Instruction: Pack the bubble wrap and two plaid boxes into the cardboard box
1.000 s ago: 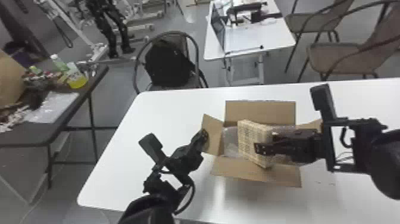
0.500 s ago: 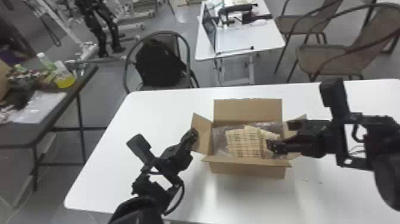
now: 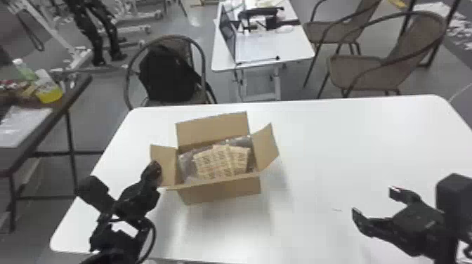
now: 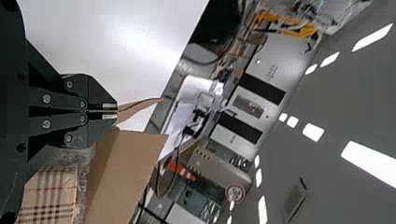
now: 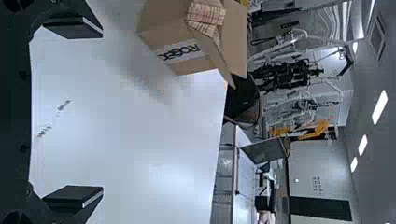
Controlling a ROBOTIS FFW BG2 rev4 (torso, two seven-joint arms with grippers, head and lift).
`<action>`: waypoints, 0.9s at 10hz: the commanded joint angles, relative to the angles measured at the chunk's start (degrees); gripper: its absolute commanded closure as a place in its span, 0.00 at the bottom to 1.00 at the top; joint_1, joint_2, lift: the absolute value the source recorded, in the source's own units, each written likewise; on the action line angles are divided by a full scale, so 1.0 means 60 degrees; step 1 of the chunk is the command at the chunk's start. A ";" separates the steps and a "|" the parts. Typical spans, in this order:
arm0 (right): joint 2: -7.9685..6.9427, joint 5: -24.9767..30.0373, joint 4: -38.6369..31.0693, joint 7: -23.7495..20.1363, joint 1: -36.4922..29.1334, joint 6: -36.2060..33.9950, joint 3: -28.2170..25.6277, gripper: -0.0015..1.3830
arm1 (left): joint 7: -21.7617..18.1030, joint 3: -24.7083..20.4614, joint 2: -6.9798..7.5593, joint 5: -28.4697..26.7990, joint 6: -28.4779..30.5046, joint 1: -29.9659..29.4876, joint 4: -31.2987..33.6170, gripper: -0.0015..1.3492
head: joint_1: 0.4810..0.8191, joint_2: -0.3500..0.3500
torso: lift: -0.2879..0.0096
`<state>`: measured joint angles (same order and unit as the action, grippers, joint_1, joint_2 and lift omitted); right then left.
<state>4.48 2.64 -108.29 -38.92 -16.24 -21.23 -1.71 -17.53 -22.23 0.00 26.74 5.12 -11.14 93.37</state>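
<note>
The open cardboard box stands on the table's left half, flaps spread. Inside, two plaid boxes lean together on bubble wrap. At the box's left flap, my left gripper is closed on the flap's edge; in the left wrist view the fingertips of the left gripper meet on that cardboard, beside a plaid box. Well to the right of the box, my right gripper is open and holds nothing; the right wrist view has the right gripper with its fingers wide apart over the table.
The white table has free room between the box and my right arm. Beyond its far edge stand a chair with a black bag, more chairs and a smaller table. A dark side table is at the left.
My right gripper has let go of a plaid box, which now rests inside the cardboard box, and has moved away right. The head view has shifted; my left gripper stays at the flap.
</note>
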 commanded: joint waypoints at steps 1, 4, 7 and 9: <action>0.0000 -0.0235 0.0002 -0.0046 -0.0149 -0.0139 -0.0008 0.08 | 0.0872 -0.0762 -0.0025 -0.0267 -0.1264 0.0260 -0.0590 0.89 | 0.63 0.90 | 0.68; 0.0015 -0.0133 0.0221 -0.0691 0.0437 -0.0417 0.0153 0.08 | 0.5413 -0.0088 -0.0025 -0.0458 -0.5746 0.1359 -0.2861 0.89 | 0.63 1.00 | 0.68; 0.0015 -0.0148 0.0470 -0.0852 0.0803 -0.0549 0.0520 0.08 | 0.8518 0.0263 -0.0025 -0.0868 -0.7797 0.1959 -0.3930 0.89 | 0.63 1.00 | 0.68; 0.0000 -0.0030 0.0558 -0.1043 0.1037 -0.0608 0.0666 0.08 | 0.8870 0.0190 0.0103 -0.0736 -0.8281 0.2193 -0.4428 0.80 | 0.63 1.00 | 0.68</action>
<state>4.52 2.10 -105.16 -45.06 -10.48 -24.77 2.09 35.81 -21.25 0.28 21.70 -43.77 1.81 67.41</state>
